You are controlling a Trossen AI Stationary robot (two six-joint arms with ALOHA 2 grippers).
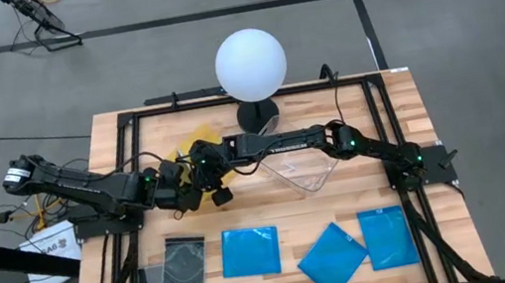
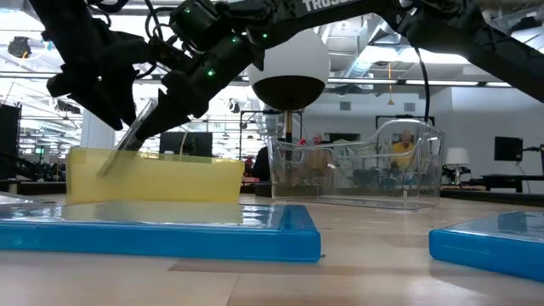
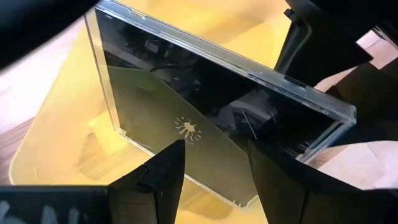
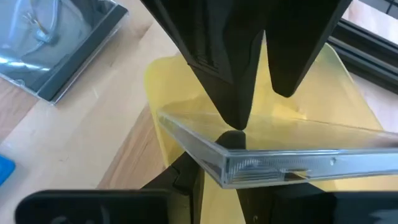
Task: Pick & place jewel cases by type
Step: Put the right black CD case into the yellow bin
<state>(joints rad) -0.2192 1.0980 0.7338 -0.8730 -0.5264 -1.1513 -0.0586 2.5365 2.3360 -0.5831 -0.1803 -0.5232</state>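
Plastics and wood, mostly glossy.
I see a clear hard-plastic jewel case [image 3: 205, 118] with dark glossy face, translucent smooth yellow tray [image 4: 323, 106], glossy blue cases [image 1: 250, 251], transparent shiny plastic tray [image 2: 357, 170], pale matt plank wood table [image 1: 397, 100], matt black gripper fingers [image 3: 161, 180].

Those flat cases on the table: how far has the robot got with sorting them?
Barely begun. No case is seen lying in the yellow tray or the clear tray yet. In hand: the right gripper holds a clear-faced jewel case tilted over the yellow tray, the left gripper close by. Left: three blue cases and two dark ones.
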